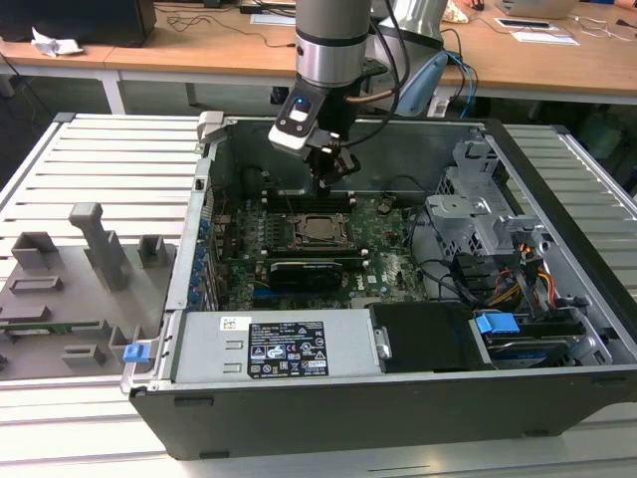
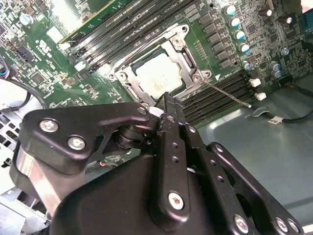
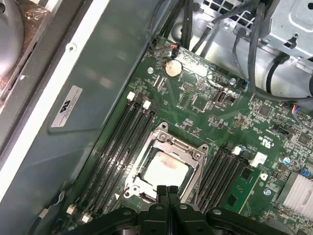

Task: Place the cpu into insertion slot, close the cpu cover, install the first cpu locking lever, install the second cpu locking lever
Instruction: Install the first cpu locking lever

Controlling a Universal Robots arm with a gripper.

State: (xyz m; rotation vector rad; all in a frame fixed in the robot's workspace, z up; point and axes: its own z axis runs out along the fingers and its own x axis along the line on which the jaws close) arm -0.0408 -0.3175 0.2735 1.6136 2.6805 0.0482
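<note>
Slatted grey surface (image 1: 109,159), exterior view's left: carries a grey moulded fixture (image 1: 60,284) with upright posts, beside the case.

Case (image 1: 299,418): black tower lying on its side, open on top, with a green board (image 1: 398,264) on its floor.

Arm (image 1: 333,50): comes down from above the case's middle, at the far side of the board.

Pincer (image 1: 333,177): hangs just above the board, at the far edge of the socket area. In both wrist views its black fingertips (image 3: 168,188) are pressed together with nothing between them. In the second wrist view the tips (image 2: 167,100) sit at the rim of the cover.

Cpu (image 3: 166,169): lies flat in the slot (image 3: 142,164), pale metal top up, in the board's middle between two banks of memory slots (image 3: 117,152).

Cover (image 3: 178,142): silver frame lying down flat around the cpu, which shows through its window.

Lever (image 2: 227,93): thin silver rod angling out from a cover corner across the memory slots. Whether it is latched cannot be told.

Black card (image 1: 314,271): just in front of the socket.

Drive cage (image 1: 478,214), exterior view's right: grey metal, with cables below it.
</note>
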